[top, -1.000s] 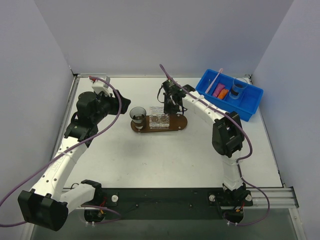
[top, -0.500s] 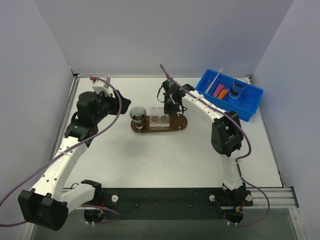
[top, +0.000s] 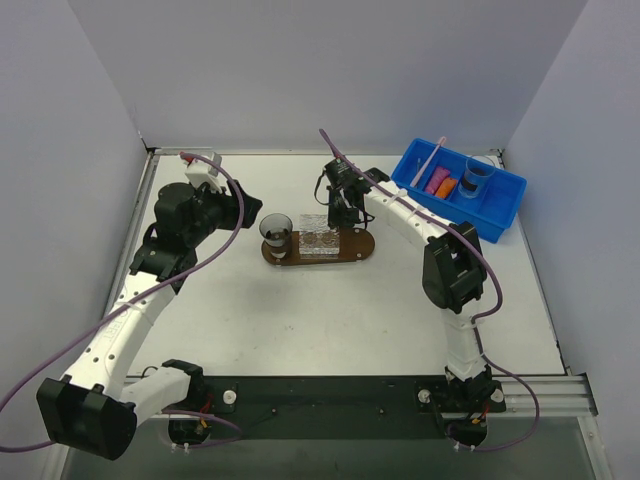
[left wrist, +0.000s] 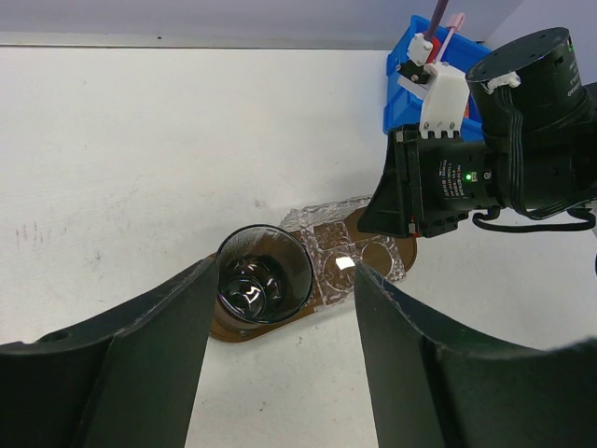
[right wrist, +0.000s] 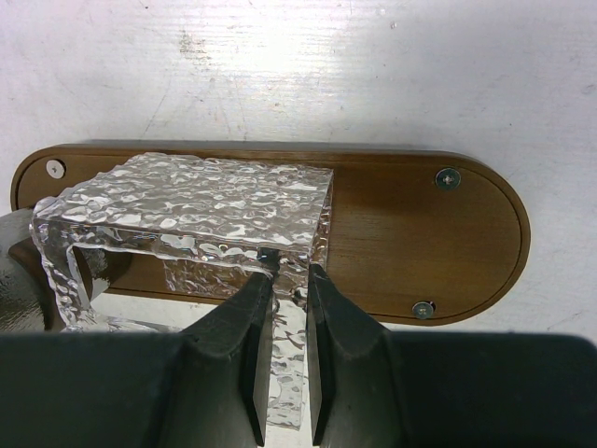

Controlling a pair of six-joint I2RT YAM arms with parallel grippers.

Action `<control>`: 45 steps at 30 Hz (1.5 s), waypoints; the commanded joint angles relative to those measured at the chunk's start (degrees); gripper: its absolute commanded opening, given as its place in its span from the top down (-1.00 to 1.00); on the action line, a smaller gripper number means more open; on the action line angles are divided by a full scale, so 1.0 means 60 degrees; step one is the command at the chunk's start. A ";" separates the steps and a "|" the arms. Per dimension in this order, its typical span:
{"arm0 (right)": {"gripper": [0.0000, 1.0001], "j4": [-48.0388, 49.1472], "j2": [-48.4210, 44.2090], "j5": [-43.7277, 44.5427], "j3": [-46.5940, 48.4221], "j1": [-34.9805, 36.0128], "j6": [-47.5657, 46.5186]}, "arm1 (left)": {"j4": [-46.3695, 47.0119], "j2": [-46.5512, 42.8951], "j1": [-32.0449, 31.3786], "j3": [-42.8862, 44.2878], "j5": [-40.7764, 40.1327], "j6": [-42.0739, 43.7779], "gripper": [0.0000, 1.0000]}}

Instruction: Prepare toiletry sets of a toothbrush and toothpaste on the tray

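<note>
right hand [right wrist: 287, 280] clenched on clear rippled holder [right wrist: 187, 201], which sits on tray [right wrist: 420, 233]. left hand [left wrist: 284, 275] released, near cup [top: 277, 229] at tray's 9 o'clock end.

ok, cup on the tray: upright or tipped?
Upright. The cup stands on the tray; left wrist view looks down into its open mouth.

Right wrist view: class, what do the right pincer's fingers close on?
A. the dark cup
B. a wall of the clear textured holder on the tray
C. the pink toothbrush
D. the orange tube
B: the right pincer pinches a thin wall of the clear textured holder, which stands on the tray.
</note>
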 commanded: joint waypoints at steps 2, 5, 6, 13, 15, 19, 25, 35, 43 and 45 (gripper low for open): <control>0.92 -0.0708 0.0313 0.0118 0.0163 0.0127 -0.0073 | 0.0154 0.0023 0.0050 0.0503 0.0139 -0.0052 -0.40; 0.75 -0.0693 0.0210 0.0498 0.0133 0.0200 -0.0116 | 0.0154 0.0038 0.0050 0.0532 0.0139 -0.0052 -0.40; 0.68 -0.0693 0.0196 0.0543 0.0148 0.0244 -0.0146 | 0.0140 0.0038 0.0050 0.0532 0.0124 -0.0052 -0.40; 0.48 -0.0678 0.0122 0.0851 0.0309 0.0347 -0.0190 | 0.0110 0.0067 0.0050 0.0547 0.0139 -0.0052 -0.41; 0.42 -0.0649 0.0064 0.0894 0.0324 0.0361 -0.0205 | 0.0111 0.0067 0.0050 0.0547 0.0139 -0.0052 -0.41; 0.32 -0.0547 -0.0068 0.0968 0.0280 0.0362 -0.0176 | 0.0096 0.0052 0.0050 0.0547 0.0139 -0.0052 -0.41; 0.20 -0.0181 -0.0390 0.1026 0.0061 0.0362 -0.0030 | 0.0096 0.0067 0.0050 0.0561 0.0124 -0.0052 -0.41; 0.13 0.1444 -0.1692 0.0617 -0.1182 0.0244 0.0103 | 0.0096 0.0067 0.0050 0.0576 0.0109 -0.0008 -0.42; 0.16 0.2076 -0.3406 0.0835 -0.2444 0.0230 -0.0775 | 0.0110 0.0038 0.0050 0.0547 0.0051 0.0021 -0.42; 0.16 0.2061 -0.4109 0.1054 -0.2808 0.0230 -0.0951 | 0.0125 0.0038 0.0035 0.0532 0.0051 0.0036 -0.42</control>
